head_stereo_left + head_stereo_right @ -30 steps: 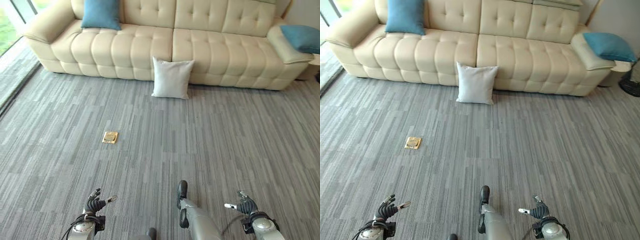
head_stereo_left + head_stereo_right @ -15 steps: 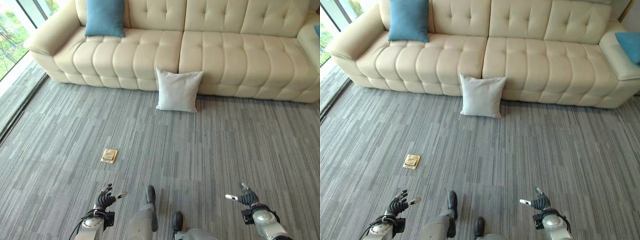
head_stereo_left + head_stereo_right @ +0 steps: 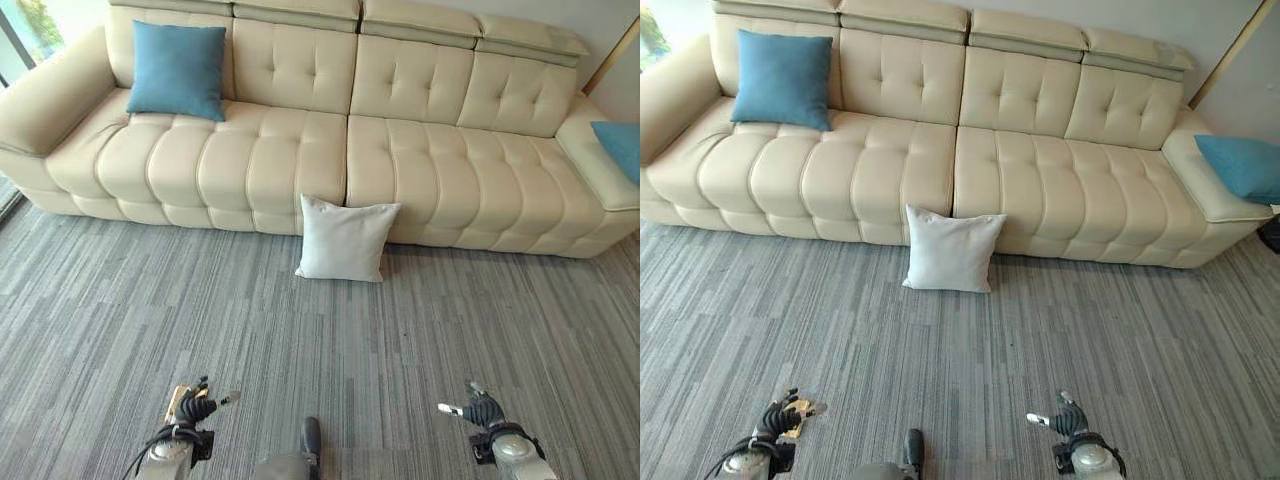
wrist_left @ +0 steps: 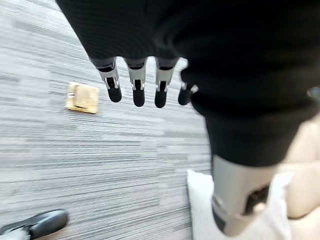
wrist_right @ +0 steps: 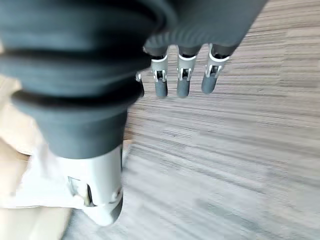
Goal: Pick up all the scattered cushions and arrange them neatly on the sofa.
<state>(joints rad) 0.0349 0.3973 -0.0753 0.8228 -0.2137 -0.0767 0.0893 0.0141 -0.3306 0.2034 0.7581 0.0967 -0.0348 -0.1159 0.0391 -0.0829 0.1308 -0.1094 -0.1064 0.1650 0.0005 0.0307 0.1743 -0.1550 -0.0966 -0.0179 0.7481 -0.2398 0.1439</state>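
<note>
**Spotter:** What do you have in front of you, biggest thing first?

**Operator:** I see the long cream tufted leather sofa (image 3: 340,150) across the far side, standing on the grey striped carpet floor (image 3: 400,340). The seat is mostly bare.

**Spotter:** And the cushions?

**Operator:** I count three. A square teal-blue fabric cushion (image 3: 178,70) stands upright on the seat at the sofa's left end, leaning on the backrest just beside the armrest. A second teal-blue cushion (image 3: 1238,166) lies on top of the right armrest, partly cut off by the edge of my head view. The one off the sofa is the square pale grey-white fabric cushion (image 3: 345,239): it stands on the floor, tilted back against the sofa's front, right below the seam between the two seat sections.

**Spotter:** Where are your hands?

**Operator:** Both are low at the near edge of my view, well apart from the white cushion. My left hand (image 3: 196,405) hangs over the carpet with its fingers (image 4: 137,92) straight and released, grasping nothing. My right hand (image 3: 481,409) is the same, fingers (image 5: 182,86) loose and extended, empty. Each wrist view shows a piece of the white cushion past the thumb.

**Spotter:** Anything smaller?

**Operator:** A small brass-coloured square floor plate (image 4: 82,97) is set in the carpet, right under my left hand in the head views.
</note>
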